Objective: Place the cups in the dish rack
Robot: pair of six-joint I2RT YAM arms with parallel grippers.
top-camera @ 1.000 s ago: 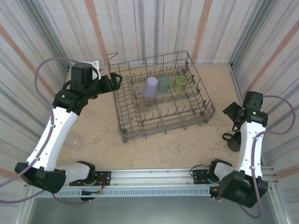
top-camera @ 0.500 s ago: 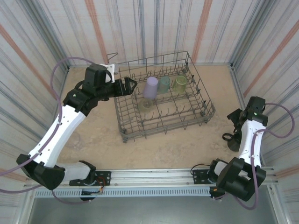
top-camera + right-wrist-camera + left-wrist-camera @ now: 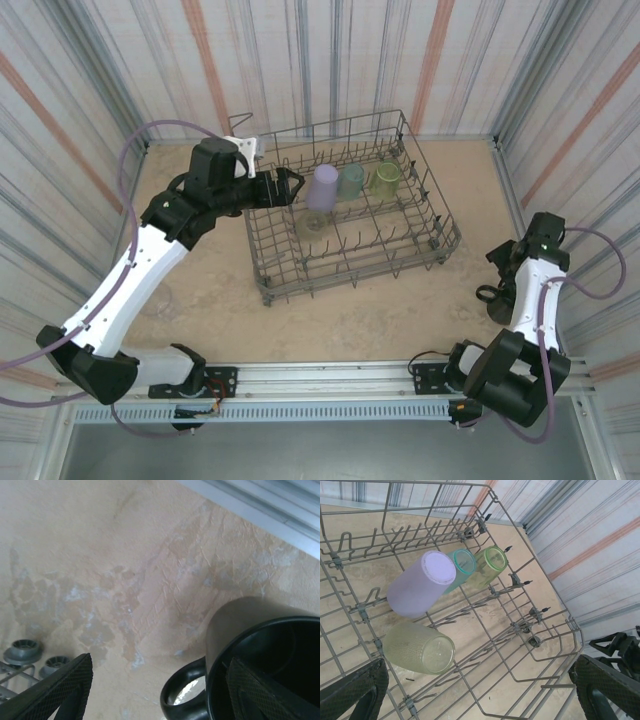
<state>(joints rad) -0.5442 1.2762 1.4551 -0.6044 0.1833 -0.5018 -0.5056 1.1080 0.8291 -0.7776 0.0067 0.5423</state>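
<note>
Counter (image 3: 350,310) is carrying the dish rack (image 3: 440,225), which is sitting mid-frame in the top view. Left hand (image 3: 293,186) is hovering over the rack's left rim, jaws spread wide and empty. Right hand (image 3: 157,690), at the frame's right edge, is straddling the dark cup (image 3: 250,625) — fingers apart, not clamping. Inside the rack the lavender cup (image 3: 417,592), teal cup (image 3: 461,565) and yellow-green cup (image 3: 487,565) are leaning together, with a second yellow-green cup (image 3: 420,647) just below them.

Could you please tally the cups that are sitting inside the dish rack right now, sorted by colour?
lavender cup: 1
teal cup: 1
yellow-green cups: 2
Total in the dish rack: 4
</note>
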